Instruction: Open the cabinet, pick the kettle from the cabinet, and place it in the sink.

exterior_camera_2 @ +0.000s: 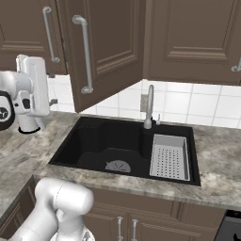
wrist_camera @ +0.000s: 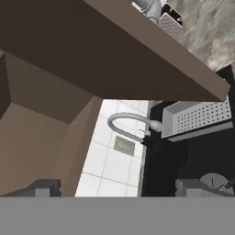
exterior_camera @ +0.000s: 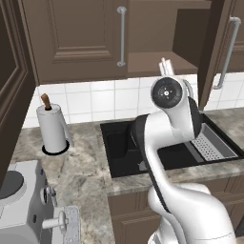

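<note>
The cabinet (exterior_camera: 152, 61) has its right door (exterior_camera_2: 110, 44) swung open; the left door (exterior_camera: 71, 33) is closed. Its lighter brown shelf (wrist_camera: 27, 137) shows bare in the hand view. The kettle is out of view. My gripper (wrist_camera: 118, 187) is open, tips far apart with nothing between them. It is raised just below the cabinet's open half, above the counter at the left rim of the sink (exterior_camera_2: 113, 146). Its fingers (exterior_camera: 164, 66) point up toward the shelf edge. The black basin with its round drain (exterior_camera_2: 117, 165) lies below and to the right of the hand.
A grey perforated tray (exterior_camera_2: 169, 157) sits in the sink's right part, with the faucet (exterior_camera_2: 149, 106) behind it. A white paper-towel roll (exterior_camera: 52, 126) stands on the counter to the left. The open door with its bar handle (exterior_camera_2: 84, 56) hangs over the sink.
</note>
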